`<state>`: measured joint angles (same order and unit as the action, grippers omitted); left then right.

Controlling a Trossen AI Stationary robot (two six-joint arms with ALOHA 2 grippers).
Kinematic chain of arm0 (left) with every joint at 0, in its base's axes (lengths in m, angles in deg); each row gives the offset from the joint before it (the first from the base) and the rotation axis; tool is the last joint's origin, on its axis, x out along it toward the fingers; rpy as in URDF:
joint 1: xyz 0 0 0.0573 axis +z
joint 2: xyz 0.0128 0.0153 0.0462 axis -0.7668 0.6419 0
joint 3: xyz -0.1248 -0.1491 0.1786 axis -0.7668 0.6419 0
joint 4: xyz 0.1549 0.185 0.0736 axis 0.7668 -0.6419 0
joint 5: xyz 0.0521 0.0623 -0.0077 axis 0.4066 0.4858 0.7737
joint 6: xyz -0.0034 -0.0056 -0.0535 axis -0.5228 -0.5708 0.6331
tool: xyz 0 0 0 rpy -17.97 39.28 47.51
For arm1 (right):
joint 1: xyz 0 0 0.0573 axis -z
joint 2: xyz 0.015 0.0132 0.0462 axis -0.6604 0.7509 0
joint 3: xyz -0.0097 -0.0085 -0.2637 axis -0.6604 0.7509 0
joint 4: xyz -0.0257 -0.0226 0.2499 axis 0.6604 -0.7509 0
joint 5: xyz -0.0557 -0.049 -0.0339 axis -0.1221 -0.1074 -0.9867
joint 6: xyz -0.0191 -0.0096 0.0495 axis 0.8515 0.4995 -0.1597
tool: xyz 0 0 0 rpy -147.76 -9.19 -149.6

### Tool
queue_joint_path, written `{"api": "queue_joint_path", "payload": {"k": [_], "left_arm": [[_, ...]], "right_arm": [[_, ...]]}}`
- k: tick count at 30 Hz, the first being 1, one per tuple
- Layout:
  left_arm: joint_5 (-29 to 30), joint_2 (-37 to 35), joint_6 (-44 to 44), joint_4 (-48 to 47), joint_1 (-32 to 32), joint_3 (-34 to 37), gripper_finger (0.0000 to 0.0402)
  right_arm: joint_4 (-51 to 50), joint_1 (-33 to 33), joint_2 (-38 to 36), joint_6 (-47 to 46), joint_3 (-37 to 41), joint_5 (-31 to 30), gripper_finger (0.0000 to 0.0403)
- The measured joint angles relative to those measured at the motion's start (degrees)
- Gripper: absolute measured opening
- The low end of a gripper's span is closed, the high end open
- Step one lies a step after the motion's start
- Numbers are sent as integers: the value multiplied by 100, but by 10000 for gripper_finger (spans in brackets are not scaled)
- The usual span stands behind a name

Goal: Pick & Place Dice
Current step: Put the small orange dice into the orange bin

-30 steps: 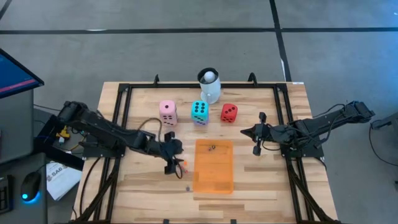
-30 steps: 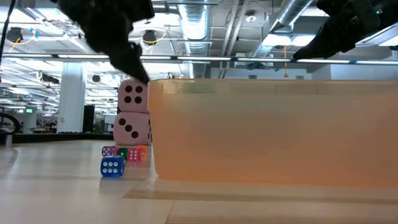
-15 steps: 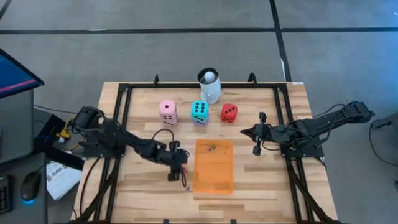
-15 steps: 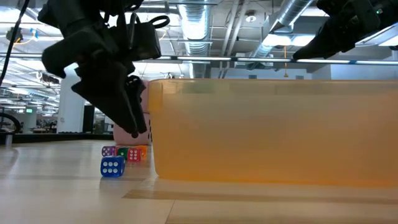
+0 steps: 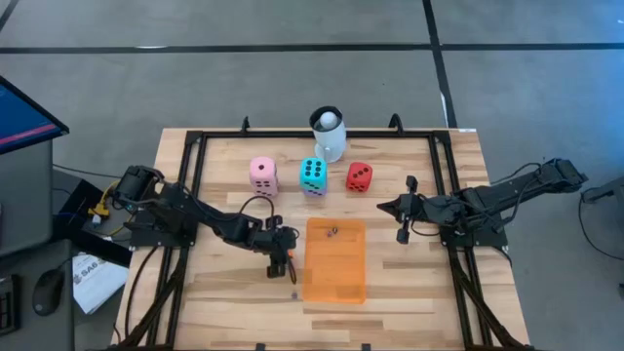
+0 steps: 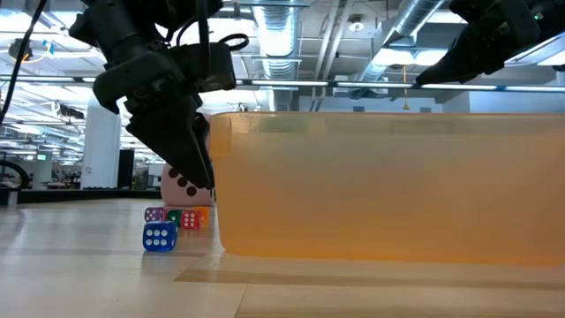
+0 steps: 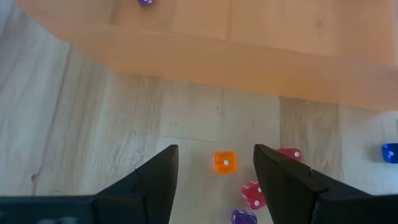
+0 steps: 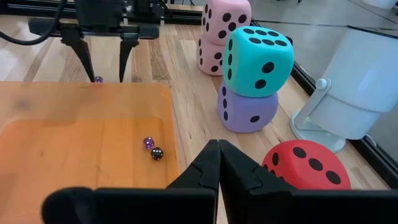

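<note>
The left gripper [image 5: 280,265] hangs just beside the orange tray [image 5: 334,283], jaws apart and empty, above a cluster of tiny dice: the orange die [image 7: 224,162] lies between its fingers [image 7: 155,180], red, pink and purple ones close by. The right gripper [image 5: 402,230] waits right of the tray, jaws together. Pink [image 5: 263,171], teal [image 5: 313,173] and red [image 5: 359,175] large dice stand near the white mug [image 5: 329,135].

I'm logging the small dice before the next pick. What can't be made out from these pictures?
- High view: small dice beside the tray are specks, partly under the left gripper.
- Low view: the tray wall blocks its contents; left gripper covers part of the large pink dice.
- Left wrist view: purple die cut by the edge.
</note>
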<state>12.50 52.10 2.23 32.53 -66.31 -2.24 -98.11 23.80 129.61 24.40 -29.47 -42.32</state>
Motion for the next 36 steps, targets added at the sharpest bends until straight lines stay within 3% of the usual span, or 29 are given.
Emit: {"api": "queue_joint_path", "payload": {"k": [7, 13, 18, 36], "left_arm": [[-43, 0, -14, 39, 53, 19, 190], [-43, 0, 57, 842, 42, 506, 184], [-43, 0, 139, 897, 42, 683, 179], [-41, 0, 121, 1195, 40, 704, 179]], "right_arm": [[-2, 2, 0, 0, 0, 0, 0], [-2, 1, 1, 2, 0, 2, 0], [-2, 2, 0, 2, 0, 0, 0], [-2, -1, -2, 2, 0, 2, 0]]}}
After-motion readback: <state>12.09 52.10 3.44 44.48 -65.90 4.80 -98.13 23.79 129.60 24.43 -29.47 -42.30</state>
